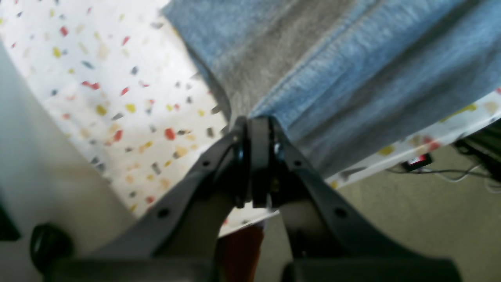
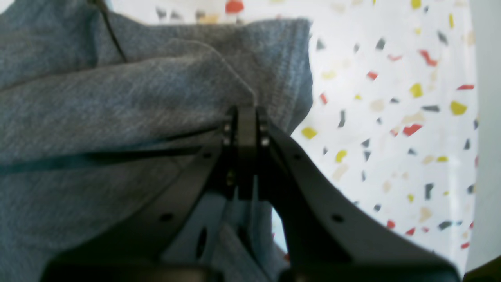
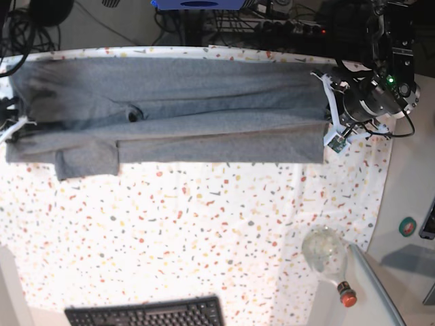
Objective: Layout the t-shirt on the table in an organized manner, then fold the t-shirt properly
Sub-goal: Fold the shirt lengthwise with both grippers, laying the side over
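Two grippers are clamped on the t-shirt (image 3: 170,115), one at each end. The garment lies stretched in a long band along the far edge of the table (image 3: 204,224), folded lengthwise, with one sleeve (image 3: 87,161) sticking out toward the near side at the base view's left. The left gripper (image 1: 256,125) pinches the hem end near the table's far corner, jaws pressed together on the fabric. The right gripper (image 2: 245,113) bites a fold at the opposite end, jaws likewise together. A keyboard (image 3: 146,314) sits at the near edge, a glass bottle (image 3: 329,258) near the near corner.
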You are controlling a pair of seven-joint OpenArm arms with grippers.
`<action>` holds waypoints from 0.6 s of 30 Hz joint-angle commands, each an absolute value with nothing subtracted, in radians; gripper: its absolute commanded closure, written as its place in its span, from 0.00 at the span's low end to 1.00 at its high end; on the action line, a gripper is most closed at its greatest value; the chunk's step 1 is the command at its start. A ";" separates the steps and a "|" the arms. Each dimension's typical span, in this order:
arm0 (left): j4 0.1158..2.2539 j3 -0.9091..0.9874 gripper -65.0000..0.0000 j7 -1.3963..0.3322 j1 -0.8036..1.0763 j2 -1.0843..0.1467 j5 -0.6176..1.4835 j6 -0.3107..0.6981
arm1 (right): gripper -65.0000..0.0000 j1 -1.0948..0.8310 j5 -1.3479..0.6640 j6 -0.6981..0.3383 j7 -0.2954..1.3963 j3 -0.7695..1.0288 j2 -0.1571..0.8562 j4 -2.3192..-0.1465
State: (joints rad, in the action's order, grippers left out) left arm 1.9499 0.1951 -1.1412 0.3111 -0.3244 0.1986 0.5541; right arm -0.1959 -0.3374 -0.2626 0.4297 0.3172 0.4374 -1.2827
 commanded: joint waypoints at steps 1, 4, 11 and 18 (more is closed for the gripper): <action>1.966 0.199 1.00 -1.136 0.312 -0.334 0.191 0.553 | 1.00 -0.191 -0.338 -0.257 0.418 0.331 0.458 -1.302; 1.965 0.193 1.00 -1.136 0.332 -0.334 0.191 0.553 | 1.00 -0.189 -0.337 -0.257 0.418 0.331 0.433 -1.271; 1.966 0.199 1.00 -1.136 0.366 -0.358 0.191 0.553 | 1.00 -0.197 -0.337 -0.257 0.426 0.331 0.427 -1.273; 1.965 0.188 1.00 -1.136 0.384 -0.355 0.191 0.553 | 1.00 -0.197 -0.337 -0.255 0.426 0.331 0.427 -1.267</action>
State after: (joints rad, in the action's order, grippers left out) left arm 1.9484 0.1825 -1.1374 0.3828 -0.3439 0.1959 0.5541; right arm -0.2039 -0.3359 -0.2623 0.4423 0.3191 0.4023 -1.2552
